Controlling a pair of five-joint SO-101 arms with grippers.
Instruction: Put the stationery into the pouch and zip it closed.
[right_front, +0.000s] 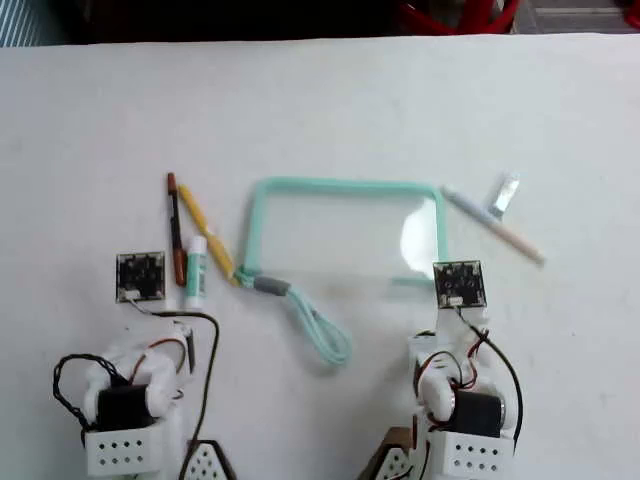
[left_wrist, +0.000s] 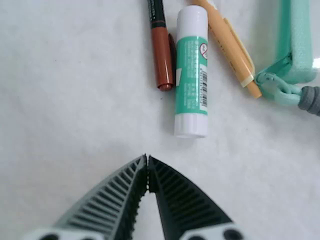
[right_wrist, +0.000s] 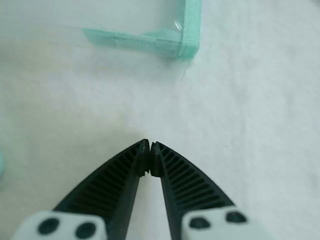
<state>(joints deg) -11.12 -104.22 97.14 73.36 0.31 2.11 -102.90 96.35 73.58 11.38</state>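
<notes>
A clear pouch (right_front: 345, 232) with a mint-green rim lies flat mid-table, its green strap (right_front: 318, 325) trailing toward the near edge. Left of it lie a brown pen (right_front: 176, 228), a yellow pen (right_front: 206, 230) and a white-and-green glue stick (right_front: 195, 270). The glue stick (left_wrist: 191, 70), brown pen (left_wrist: 160, 45) and yellow pen (left_wrist: 230, 45) lie just ahead of my left gripper (left_wrist: 148, 172), which is shut and holds nothing. My right gripper (right_wrist: 149, 159) is shut and bare, short of the pouch corner (right_wrist: 182, 42). A pale pen (right_front: 492, 224) and a small clear piece (right_front: 505, 194) lie right of the pouch.
Both arms rest at the near edge of the white table (right_front: 90, 130), the left arm (right_front: 130, 390) below the pens and the right arm (right_front: 460, 390) below the pouch's near right corner. A dark gap runs behind the table's far edge.
</notes>
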